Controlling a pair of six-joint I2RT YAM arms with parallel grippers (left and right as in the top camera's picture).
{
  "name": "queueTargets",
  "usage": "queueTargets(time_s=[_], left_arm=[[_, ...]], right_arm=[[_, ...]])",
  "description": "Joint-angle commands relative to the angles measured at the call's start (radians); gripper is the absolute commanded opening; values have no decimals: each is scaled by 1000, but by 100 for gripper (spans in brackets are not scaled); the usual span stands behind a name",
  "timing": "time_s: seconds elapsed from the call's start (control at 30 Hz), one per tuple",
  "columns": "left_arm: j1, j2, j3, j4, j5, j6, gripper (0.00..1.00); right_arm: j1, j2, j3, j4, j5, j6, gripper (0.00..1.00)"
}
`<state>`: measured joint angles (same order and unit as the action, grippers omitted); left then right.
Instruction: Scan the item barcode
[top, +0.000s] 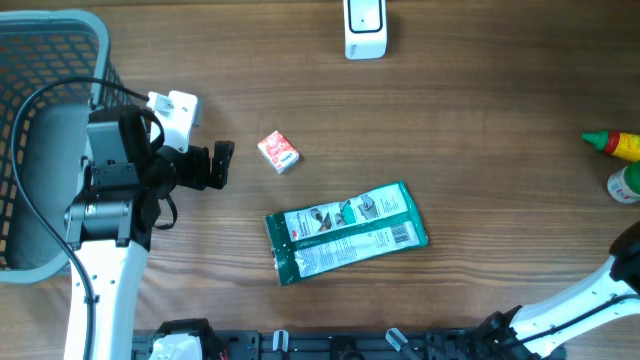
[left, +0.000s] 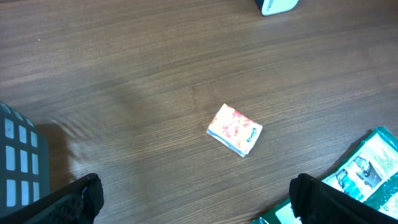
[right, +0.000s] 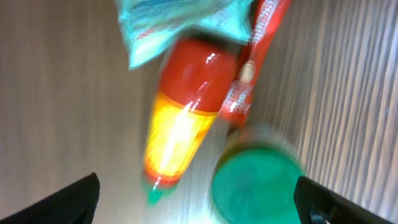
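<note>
Left gripper (top: 222, 165) is hovering, fingers apart, with a small box (top: 278, 152) lying just at its 3 o'clock. A green packet (top: 346, 232) is lying flat at the box's 5 o'clock, and the scanner (top: 365, 28) is standing at the table's 12 o'clock edge. Right gripper (right: 196, 199) is hanging, fingers spread wide, above bottles (right: 183, 118) at 3 o'clock.

Left claw (top: 226, 165), jaws wide apart; right claw (right: 199, 196) seemingly spread as well, its view blurred
</note>
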<state>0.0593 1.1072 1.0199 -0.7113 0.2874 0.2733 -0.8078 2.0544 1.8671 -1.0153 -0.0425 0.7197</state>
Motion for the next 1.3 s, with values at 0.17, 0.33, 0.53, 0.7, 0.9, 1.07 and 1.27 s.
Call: queueTargets(time_s=[0.17,0.33,0.53,0.7,0.9,1.07,1.27], left_arm=[[5,1,-6,2,19,-9,100],[5,1,-6,2,19,-9,100],[5,1,-6,2,19,-9,100],[5,1,-6,2,19,-9,100],[5,1,-6,2,19,-9,100],[5,1,-6,2,19,-9,100],[5,1,-6,2,19,-9,100]], right_arm=[[146,-209,81,-138,-115,-2,100],[271,-318,81,-148,-48,18,100],[227,-288,17,-312,117,103,100],[136,-219,-123,-191,124,54,100],[74,-97,-132,-116,109,-57,100],[56,-10,-132,-80,136,-66,100],[50,3,-130,1,196,-85,100]])
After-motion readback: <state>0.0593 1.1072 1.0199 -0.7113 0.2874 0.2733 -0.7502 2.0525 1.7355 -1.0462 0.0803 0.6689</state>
